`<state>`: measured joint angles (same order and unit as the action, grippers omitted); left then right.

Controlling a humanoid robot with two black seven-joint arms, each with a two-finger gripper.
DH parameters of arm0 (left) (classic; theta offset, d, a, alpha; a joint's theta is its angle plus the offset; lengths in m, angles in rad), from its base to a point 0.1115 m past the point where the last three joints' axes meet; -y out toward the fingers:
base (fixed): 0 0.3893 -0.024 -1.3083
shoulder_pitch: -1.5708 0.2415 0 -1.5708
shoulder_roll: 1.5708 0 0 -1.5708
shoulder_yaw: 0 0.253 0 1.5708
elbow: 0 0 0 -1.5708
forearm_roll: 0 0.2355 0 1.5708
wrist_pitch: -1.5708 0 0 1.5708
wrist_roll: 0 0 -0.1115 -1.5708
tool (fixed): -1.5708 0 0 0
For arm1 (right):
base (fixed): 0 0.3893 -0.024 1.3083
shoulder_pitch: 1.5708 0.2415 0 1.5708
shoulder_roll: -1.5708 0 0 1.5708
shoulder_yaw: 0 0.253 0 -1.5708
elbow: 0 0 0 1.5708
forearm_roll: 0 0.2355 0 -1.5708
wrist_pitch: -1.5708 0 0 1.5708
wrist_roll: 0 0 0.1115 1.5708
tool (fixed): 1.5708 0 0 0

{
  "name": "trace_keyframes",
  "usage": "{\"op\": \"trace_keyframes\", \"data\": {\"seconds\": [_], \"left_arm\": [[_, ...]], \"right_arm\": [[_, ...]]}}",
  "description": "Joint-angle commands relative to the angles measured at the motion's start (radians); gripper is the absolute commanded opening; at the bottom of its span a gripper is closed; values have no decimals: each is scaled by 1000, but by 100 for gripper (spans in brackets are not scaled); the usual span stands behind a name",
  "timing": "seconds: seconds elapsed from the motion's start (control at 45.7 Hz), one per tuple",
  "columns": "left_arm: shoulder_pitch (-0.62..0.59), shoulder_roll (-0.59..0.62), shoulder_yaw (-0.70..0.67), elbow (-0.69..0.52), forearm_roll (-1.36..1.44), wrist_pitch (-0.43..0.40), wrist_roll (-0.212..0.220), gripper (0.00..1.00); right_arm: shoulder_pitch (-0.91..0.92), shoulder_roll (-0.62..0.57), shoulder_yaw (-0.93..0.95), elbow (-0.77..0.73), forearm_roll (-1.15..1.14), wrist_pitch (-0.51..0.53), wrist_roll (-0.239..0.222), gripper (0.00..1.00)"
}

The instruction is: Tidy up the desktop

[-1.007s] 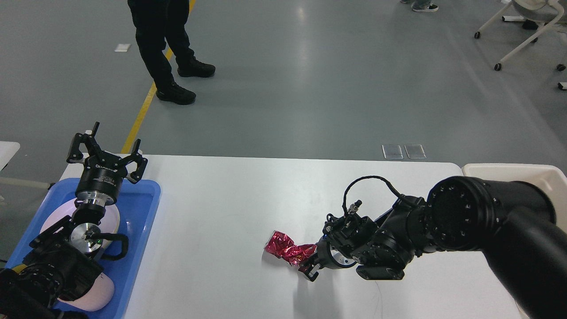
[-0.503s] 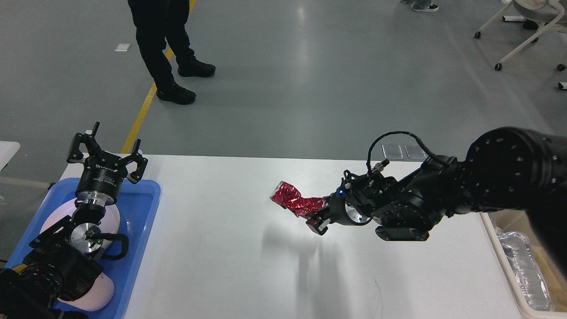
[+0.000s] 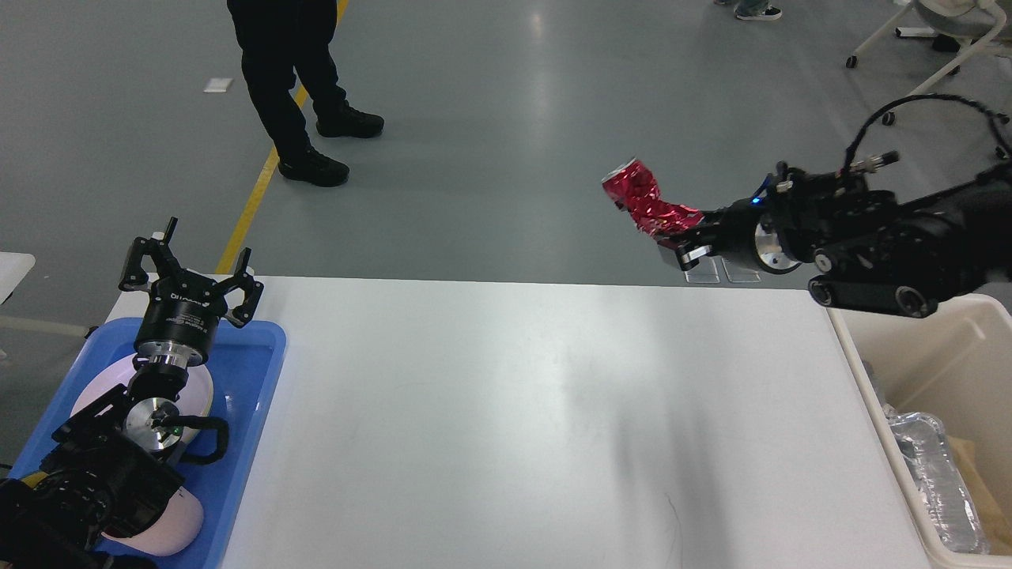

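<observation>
The white desktop point(image 3: 506, 411) fills the middle of the head view. My right gripper point(image 3: 680, 241) is shut on one end of a crumpled red foil wrapper point(image 3: 644, 201) and holds it high above the desktop's far right corner. My left gripper point(image 3: 194, 273) is open and empty, pointing level, away from me, above the far edge of the blue tray point(image 3: 253, 371) at the left.
The blue tray holds white rounded items point(image 3: 170, 521). A beige bin point(image 3: 949, 379) stands right of the desktop with a crumpled foil tray point(image 3: 933, 482) inside. A person's legs point(image 3: 292, 87) stand on the floor beyond the table. Chair legs point(image 3: 933, 71) are at the far right.
My right gripper has lifted the red wrapper off the desktop and carried it up and to the right. The left arm has not moved.
</observation>
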<state>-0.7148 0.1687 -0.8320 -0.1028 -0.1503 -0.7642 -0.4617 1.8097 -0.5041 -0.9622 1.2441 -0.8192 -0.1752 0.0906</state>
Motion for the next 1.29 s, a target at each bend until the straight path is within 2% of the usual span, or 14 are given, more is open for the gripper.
{"op": "trace_keyframes", "data": {"seconds": [0.0, 0.109, 0.197, 0.394, 0.503, 0.635, 0.919, 0.963, 1.072, 1.16, 1.269], "left_arm": [[0, 0, 1, 0, 0, 0, 0, 96], [0, 0, -1, 0, 0, -1, 0, 96], [0, 0, 1, 0, 0, 0, 0, 96], [0, 0, -1, 0, 0, -1, 0, 96], [0, -1, 1, 0, 0, -1, 0, 96], [0, 0, 1, 0, 0, -1, 0, 96], [0, 0, -1, 0, 0, -1, 0, 96], [0, 0, 1, 0, 0, -1, 0, 96], [0, -1, 1, 0, 0, -1, 0, 96], [0, 0, 1, 0, 0, -1, 0, 96], [0, 0, 1, 0, 0, -1, 0, 96]], "right_arm": [[51, -85, -7, 29, 2, 0, 1, 41], [28, -117, -23, 5, 6, 2, -2, 41], [-65, -129, -43, -92, 63, 0, -3, 41], [-406, -125, -47, -435, 449, -1, -8, 44], [-556, -125, -49, -567, 652, -1, -9, 45], [-684, -131, -46, -612, 753, -10, -9, 45], [-889, -142, 8, -742, 761, -17, -11, 45], [-929, -136, 35, -775, 761, -17, -11, 50], [-1009, -105, 95, -845, 761, -17, -11, 72], [-1047, -76, 129, -891, 761, -17, -9, 99], [-1066, -54, 157, -905, 761, -17, -11, 100]]}}
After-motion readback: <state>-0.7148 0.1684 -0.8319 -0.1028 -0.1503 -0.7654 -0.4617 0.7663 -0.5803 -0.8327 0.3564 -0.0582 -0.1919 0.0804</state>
